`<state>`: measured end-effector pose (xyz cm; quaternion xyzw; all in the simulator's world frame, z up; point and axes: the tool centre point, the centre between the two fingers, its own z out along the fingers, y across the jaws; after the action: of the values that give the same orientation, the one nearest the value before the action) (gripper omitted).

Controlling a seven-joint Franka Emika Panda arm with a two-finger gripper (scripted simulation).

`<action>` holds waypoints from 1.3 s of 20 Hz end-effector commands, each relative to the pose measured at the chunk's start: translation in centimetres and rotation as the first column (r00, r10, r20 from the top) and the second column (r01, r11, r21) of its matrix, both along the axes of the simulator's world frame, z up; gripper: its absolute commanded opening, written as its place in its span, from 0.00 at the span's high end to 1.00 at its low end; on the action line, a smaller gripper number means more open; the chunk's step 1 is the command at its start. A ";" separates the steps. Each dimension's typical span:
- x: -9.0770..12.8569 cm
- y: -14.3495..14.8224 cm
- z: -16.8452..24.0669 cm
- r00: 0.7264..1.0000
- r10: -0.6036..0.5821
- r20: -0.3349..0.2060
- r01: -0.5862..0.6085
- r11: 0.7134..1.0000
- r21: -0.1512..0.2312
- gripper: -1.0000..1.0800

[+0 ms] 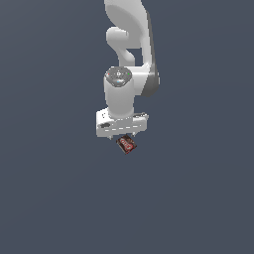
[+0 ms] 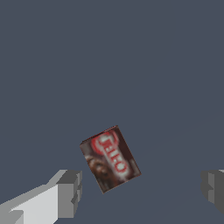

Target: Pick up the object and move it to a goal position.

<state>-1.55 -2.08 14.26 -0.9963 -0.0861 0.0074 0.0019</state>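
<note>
The object (image 1: 127,145) is a tiny flat box with dark edges and a red printed face with pale lettering. It lies face up on the dark grey floor. In the exterior view it sits just below the white gripper (image 1: 121,136), which points down over it. The wrist view shows the object (image 2: 109,159) turned at an angle between the two grey fingertips (image 2: 69,192), nearer to this one than to the other. The gripper (image 2: 140,190) is open wide, and neither finger touches the box.
The white arm (image 1: 130,44) rises behind the gripper in the exterior view. Plain dark grey floor (image 1: 49,198) surrounds the box, and no other object or edge shows.
</note>
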 end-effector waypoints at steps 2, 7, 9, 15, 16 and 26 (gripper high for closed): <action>-0.6 0.3 -1.7 0.996 0.091 0.002 -0.091 0.996 -0.003 0.04; -1.8 0.8 -4.3 0.972 0.237 0.007 -0.237 0.972 -0.004 0.04; -2.2 1.0 -5.1 0.959 0.285 0.008 -0.285 0.959 -0.004 0.04; -3.2 1.5 -6.9 0.922 0.388 0.013 -0.388 0.922 -0.003 0.04; -3.3 1.5 -7.0 0.917 0.399 0.013 -0.399 0.917 -0.003 0.04; -3.6 1.7 -7.8 0.902 0.432 0.014 -0.432 0.902 -0.002 0.04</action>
<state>-5.18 -0.37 6.59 -0.9525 -0.3045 0.0004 0.0000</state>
